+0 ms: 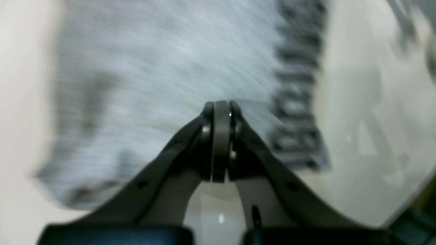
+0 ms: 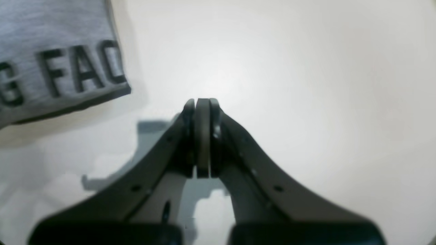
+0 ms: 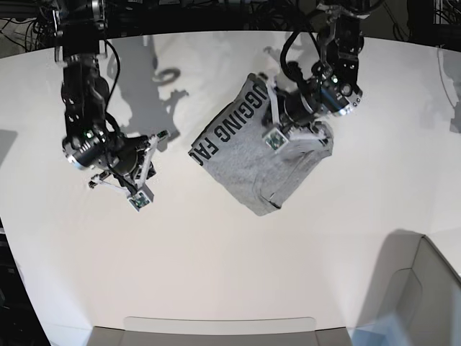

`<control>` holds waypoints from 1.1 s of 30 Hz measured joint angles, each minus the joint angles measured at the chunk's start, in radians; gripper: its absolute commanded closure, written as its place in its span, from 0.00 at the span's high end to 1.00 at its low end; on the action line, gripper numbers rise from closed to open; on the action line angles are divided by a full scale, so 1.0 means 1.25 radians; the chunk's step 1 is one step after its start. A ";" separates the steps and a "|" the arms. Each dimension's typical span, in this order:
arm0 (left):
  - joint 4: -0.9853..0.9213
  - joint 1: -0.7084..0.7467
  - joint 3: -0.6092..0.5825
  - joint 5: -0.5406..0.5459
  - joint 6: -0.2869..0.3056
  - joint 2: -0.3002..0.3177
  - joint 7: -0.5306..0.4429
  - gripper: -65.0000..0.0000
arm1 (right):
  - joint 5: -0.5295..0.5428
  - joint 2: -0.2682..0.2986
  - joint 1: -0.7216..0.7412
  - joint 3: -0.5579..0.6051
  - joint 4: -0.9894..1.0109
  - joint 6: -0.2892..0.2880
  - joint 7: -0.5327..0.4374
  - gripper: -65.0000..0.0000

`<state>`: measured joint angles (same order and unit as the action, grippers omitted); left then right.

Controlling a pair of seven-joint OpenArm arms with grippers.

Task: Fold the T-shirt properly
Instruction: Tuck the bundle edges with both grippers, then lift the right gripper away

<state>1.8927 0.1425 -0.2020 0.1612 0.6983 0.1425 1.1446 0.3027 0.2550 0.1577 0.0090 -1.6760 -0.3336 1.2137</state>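
A grey T-shirt (image 3: 252, 155) is seen lying folded into a compact, roughly rectangular bundle near the middle of a white table (image 3: 216, 267), turned at an angle in the base view. Black block lettering is printed along the bundle's upper left edge, and a rumpled fold is visible at its right end. The left gripper (image 1: 221, 107) is held above the shirt, over its right part in the base view, with its jaws pressed together; nothing is seen caught between them. In the left wrist view the grey cloth is blurred but fills most of the picture beyond the fingertips, with the dark lettering running down the right side. The right gripper (image 2: 202, 102) is held over bare table, well apart from the shirt on the left of the base view, and its jaws are likewise pressed together with nothing between them. In the right wrist view a corner of the shirt, with a few black letters on it, is seen at the upper left, and the gripper's shadow is cast on the white surface below it.
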 measured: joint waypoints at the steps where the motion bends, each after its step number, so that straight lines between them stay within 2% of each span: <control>1: -0.001 0.008 -0.014 -0.002 0.001 0.005 0.000 0.00 | -0.001 -0.008 0.020 0.009 0.031 0.000 0.001 0.00; 7: 0.001 0.020 -0.068 0.003 -0.002 0.003 -0.001 0.00 | 0.000 -0.036 0.051 0.016 0.156 0.000 -0.089 0.00; 12: 0.001 0.017 -0.143 0.003 -0.001 0.030 -0.003 0.00 | -0.003 -0.032 0.049 0.132 0.214 0.000 -0.090 0.00; 14: -0.001 0.017 -0.140 0.003 0.002 0.030 -0.004 0.00 | -0.004 -0.036 0.044 0.174 0.210 0.000 -0.092 0.00; 17: -0.027 0.015 -0.080 0.003 0.002 0.029 -0.011 0.00 | 0.003 -0.034 0.024 0.207 0.192 0.000 -0.094 0.00; 22: -0.108 -0.008 0.074 0.001 0.002 0.023 -0.001 0.00 | -0.011 -0.026 -0.023 0.248 0.098 0.000 -0.091 0.00; 27: -0.136 -0.044 0.247 -0.003 -0.002 0.002 -0.007 0.00 | 0.004 0.013 -0.070 0.326 0.000 -0.002 -0.092 0.00; 31: -0.136 -0.061 0.362 -0.003 -0.001 -0.037 0.001 0.00 | 0.006 0.030 -0.101 0.322 -0.071 -0.003 -0.091 0.00; 33: -0.134 -0.067 0.385 0.000 -0.001 -0.037 0.002 0.00 | 0.007 0.030 -0.119 0.295 -0.108 -0.002 -0.092 0.00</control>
<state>1.7252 0.0582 0.2794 0.1608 0.6968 0.0967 1.1473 0.3119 0.2924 0.0090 0.3782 -1.8107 -0.3363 1.0981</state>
